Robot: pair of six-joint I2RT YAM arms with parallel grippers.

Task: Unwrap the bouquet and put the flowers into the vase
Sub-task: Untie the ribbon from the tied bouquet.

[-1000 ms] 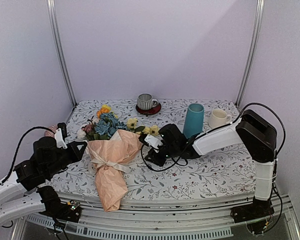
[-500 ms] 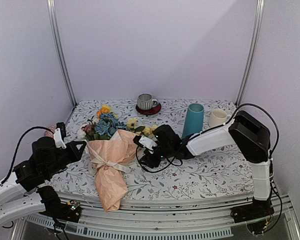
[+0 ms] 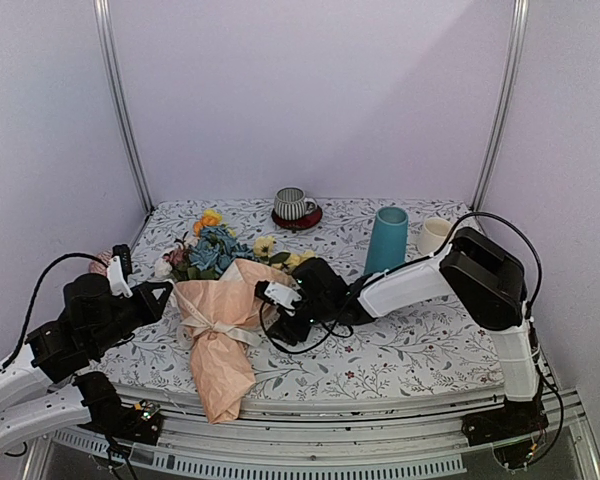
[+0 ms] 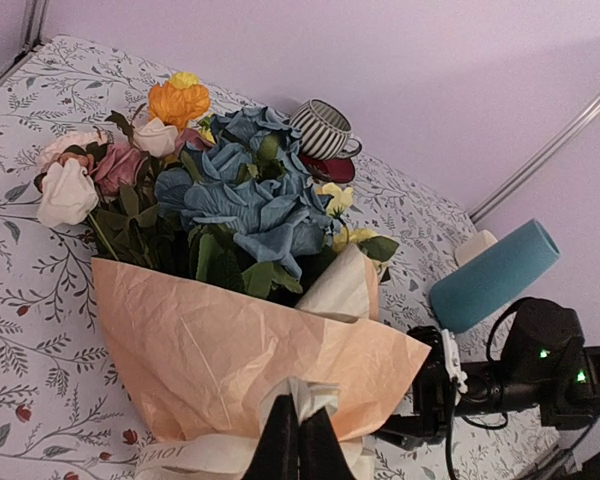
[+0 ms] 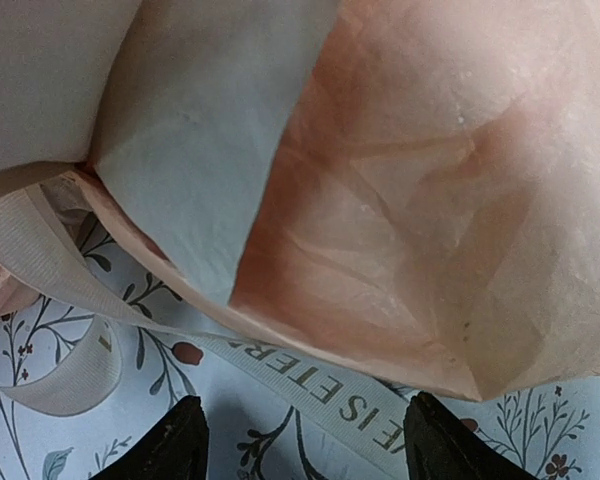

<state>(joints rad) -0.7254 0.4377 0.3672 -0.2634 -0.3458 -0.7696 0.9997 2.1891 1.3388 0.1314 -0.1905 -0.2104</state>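
While the bouquet of mixed artificial stems in crinkled peach-pink paper lies flat on the floral-cloth bench, left of centre, heads toward the back wall and tail at the near edge, the top view has the tall teal-blue cylindrical vase upright at back right, well apart from it. Cream mug sits just right of the vase; striped grey cup on a dark red saucer at back centre. Cream ribbon is tied round the paper's waist. Left arm comes at the wrap from the left, right arm reaches low from the right, its wrist at the wrap's right edge. Left wrist view: left jaws clenched tight, tips raised clear of the ribbon knot; can't tell if any ribbon is pinched between them. Beyond them the paper fans open to the flowers: blue, orange, pink, cream and yellow with green leaves. Right wrist view: right jaws released and spread wide, black fingertips either side of a lettered ribbon tail lying on the cloth, gripping nothing. Peach paper fills the upper frame, its pale inner face at upper left.
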